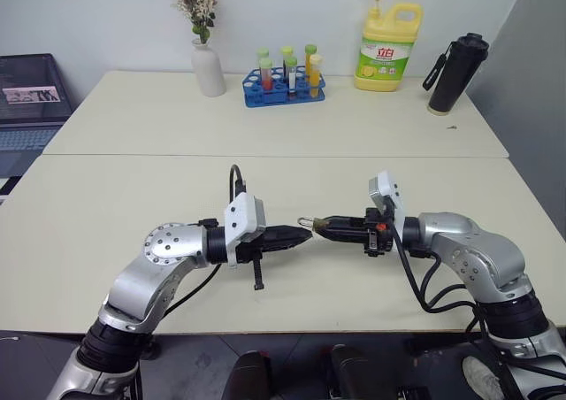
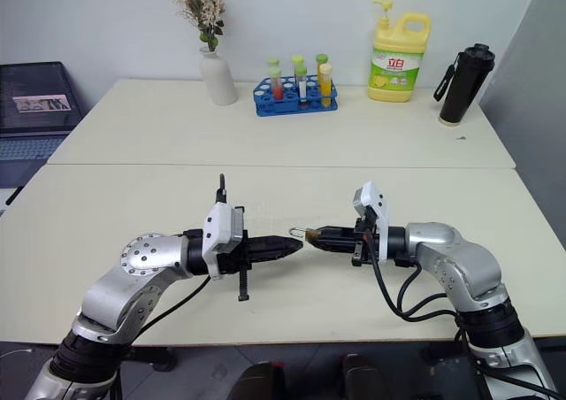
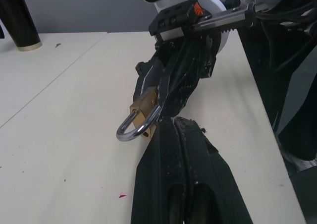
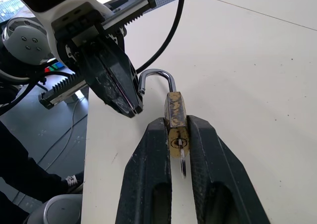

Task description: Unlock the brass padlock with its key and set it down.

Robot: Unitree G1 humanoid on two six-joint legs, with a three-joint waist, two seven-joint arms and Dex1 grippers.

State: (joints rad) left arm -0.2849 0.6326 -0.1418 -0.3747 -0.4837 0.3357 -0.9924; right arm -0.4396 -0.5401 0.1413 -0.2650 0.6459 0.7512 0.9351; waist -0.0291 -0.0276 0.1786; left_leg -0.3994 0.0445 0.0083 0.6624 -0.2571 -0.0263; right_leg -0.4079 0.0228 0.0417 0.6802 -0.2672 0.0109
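Observation:
The brass padlock (image 4: 175, 110) is pinched by its body between the fingers of my right gripper (image 4: 176, 121), which is shut on it well above the near table (image 1: 106, 232). Its silvery shackle (image 4: 156, 78) points toward my left arm. The key (image 4: 182, 160) sticks out of the keyhole on the padlock's underside, between the right fingers. My left gripper (image 3: 174, 121) is shut with nothing in it, and its tips lie right beside the shackle (image 3: 130, 130). In the head views the two grippers (image 1: 305, 234) (image 1: 320, 226) meet tip to tip, both nearly level.
At the back of the far table stand a white vase (image 1: 209, 64), a blue test-tube rack (image 1: 285, 86), a yellow detergent bottle (image 1: 387, 46) and a black flask (image 1: 455, 73). A laptop (image 1: 31, 99) sits at the far left. A seam (image 1: 265, 155) joins the two tables.

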